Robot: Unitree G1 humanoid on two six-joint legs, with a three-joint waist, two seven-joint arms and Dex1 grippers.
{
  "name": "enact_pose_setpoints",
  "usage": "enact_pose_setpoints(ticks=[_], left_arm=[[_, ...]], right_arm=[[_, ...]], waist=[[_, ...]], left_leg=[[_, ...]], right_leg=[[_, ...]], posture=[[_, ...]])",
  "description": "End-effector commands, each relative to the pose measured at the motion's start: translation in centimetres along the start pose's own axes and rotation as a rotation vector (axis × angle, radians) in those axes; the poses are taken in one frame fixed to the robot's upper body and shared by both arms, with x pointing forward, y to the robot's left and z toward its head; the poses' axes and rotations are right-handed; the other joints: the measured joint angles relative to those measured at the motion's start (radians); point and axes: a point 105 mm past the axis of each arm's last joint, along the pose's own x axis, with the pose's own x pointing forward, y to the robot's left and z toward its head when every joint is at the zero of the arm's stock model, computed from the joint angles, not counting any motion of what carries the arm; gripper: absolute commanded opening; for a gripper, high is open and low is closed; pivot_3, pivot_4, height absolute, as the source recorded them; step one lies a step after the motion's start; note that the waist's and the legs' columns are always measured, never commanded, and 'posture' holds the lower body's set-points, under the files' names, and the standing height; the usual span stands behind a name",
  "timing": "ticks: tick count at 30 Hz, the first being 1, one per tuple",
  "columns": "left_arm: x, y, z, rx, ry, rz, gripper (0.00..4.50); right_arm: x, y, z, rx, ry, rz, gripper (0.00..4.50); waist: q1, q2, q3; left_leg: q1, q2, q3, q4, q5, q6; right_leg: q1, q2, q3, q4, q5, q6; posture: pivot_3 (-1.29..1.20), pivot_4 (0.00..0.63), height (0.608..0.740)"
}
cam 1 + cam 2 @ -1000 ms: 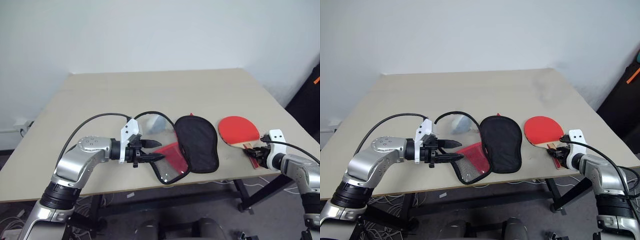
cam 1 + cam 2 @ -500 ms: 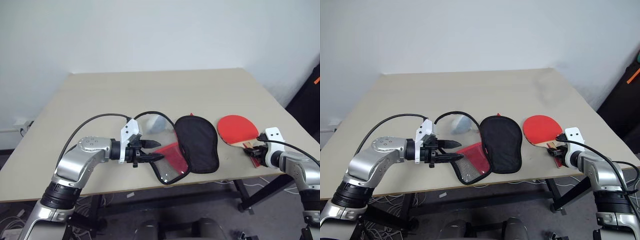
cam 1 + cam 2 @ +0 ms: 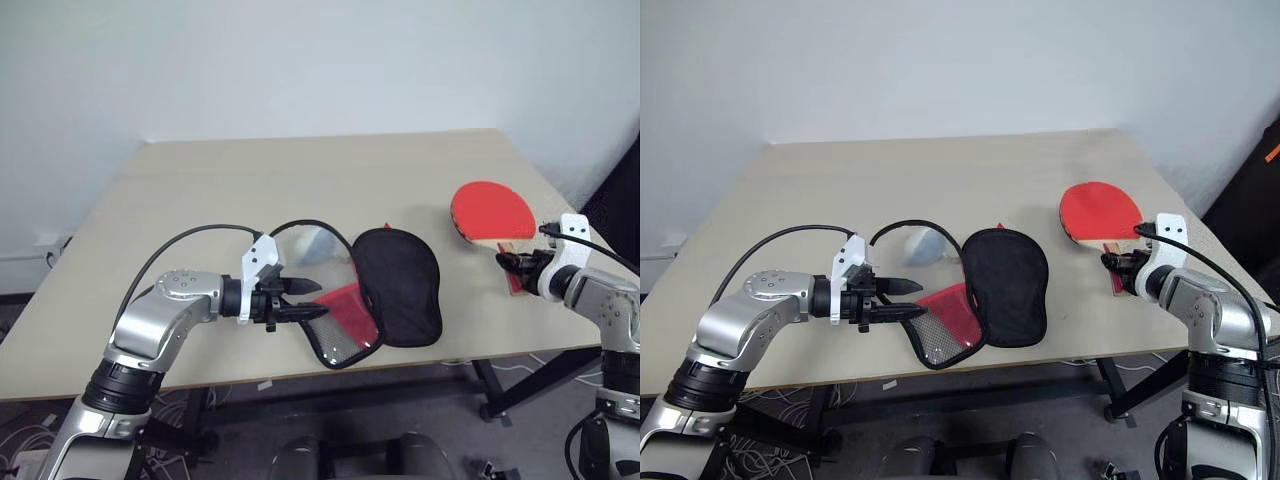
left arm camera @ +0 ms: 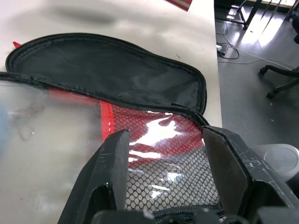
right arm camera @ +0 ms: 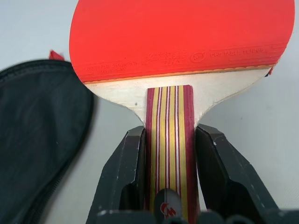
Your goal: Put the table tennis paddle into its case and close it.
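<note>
The right hand [image 5: 169,175] squeezes the striped wooden handle of the round red table tennis paddle [image 3: 490,211], held above the beige counter [image 3: 300,180]. The left hand [image 4: 166,179] is part open above the mesh edge of the open red and black fabric case [image 3: 395,285].

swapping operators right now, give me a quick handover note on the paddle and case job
Right gripper: shut on the table tennis paddle by its handle, holding it above the table, red face up.
Left gripper: jaws part open above the mesh-pocket flap of the case; it is not clamped.
Case lies unzipped near the front edge, black lining showing, to the left of the paddle.
Done: case opened, paddle gripped and off the table.
Left: carry the paddle over, slide it into the case, fold the flap over, zip it shut.
</note>
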Motion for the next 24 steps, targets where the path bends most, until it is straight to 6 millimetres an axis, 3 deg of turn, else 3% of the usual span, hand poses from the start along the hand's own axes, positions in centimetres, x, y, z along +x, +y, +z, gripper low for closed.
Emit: enact_pose_setpoints(ticks=[1, 12, 19, 24], left_arm=[[-0.5, 0.4, 1.6, 0.042, -0.028, 0.014, 2.62], [0.0, 0.9, 1.6, 0.025, -0.032, 0.023, 2.62], [0.1, 1.2, 1.7, 0.019, -0.033, 0.027, 2.62], [0.1, 1.2, 1.6, 0.015, -0.029, 0.029, 2.62]], right_arm=[[-0.5, 3.9, 1.9, -0.043, -0.042, 0.113, 1.22], [0.5, 13.1, 0.3, -0.030, 0.042, 0.233, 1.22], [2.2, 14.6, -2.4, 0.083, 0.185, 0.136, 1.22], [2.2, 14.7, -2.8, 0.116, 0.194, 0.106, 1.22]], waist=[[0.000, 0.000, 0.000], [-0.001, 0.000, 0.000], [-0.001, 0.000, 0.000], [-0.003, 0.000, -0.001]], left_leg=[[0.000, 0.000, 0.000, 0.000, 0.000, 0.000], [-0.001, 0.002, 0.001, -0.001, 0.001, -0.002], [-0.002, 0.003, 0.002, -0.002, 0.002, -0.004], [-0.001, 0.004, 0.013, -0.006, 0.004, -0.007]], right_leg=[[0.000, 0.000, 0.000, 0.000, 0.000, 0.000], [-0.003, 0.002, 0.000, 0.001, 0.001, -0.001], [-0.003, 0.002, 0.000, 0.002, 0.001, -0.002], [-0.005, 0.001, 0.000, 0.002, 0.002, -0.003]], posture=[[0.00, 0.000, 0.724], [0.00, 0.000, 0.724], [0.00, 0.000, 0.724], [0.00, 0.000, 0.724]])
